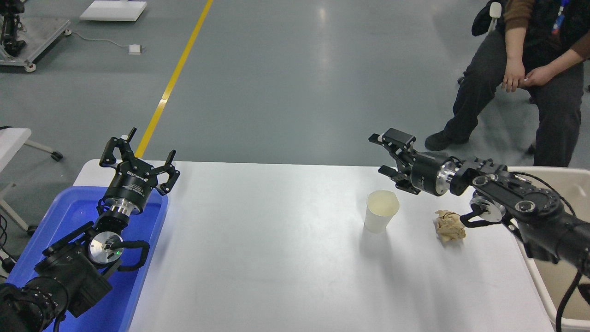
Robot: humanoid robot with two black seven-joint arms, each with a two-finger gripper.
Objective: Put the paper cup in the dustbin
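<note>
Far left, the left gripper (pixel 140 161) is parked over the blue tray (pixel 147 258), fingers fanned wide and holding nothing. It's way off from the action, so I'd ignore it.

Middle of the table (pixel 258 258) is bare white. Moving right you hit the cup (pixel 381 211), standing upright with its mouth up, so its long axis is vertical. It sits on the right half of the table, free of everything.

The right gripper (pixel 385 154) is roughly straight over the cup and looks to be raised a bit above it. The arm comes in from the right edge, pointing left. So from the claw, the cup lies almost straight down. The jaws are spread apart, empty and not touching the cup. I think the gap is wide enough to take the cup, but from this angle it's hard to be sure.

Right of the cup is a paper ball (pixel 450 226), clear of it, tucked under the arm's wrist. The bin (pixel 574 177) is at the table's right edge, mostly hidden behind the arm. A person (pixel 530 74) sits beyond the table's far right corner.

My read: nothing's been grabbed yet, and the right arm is clearly the one to do it. It mainly needs to drop to straddle the cup.
</note>
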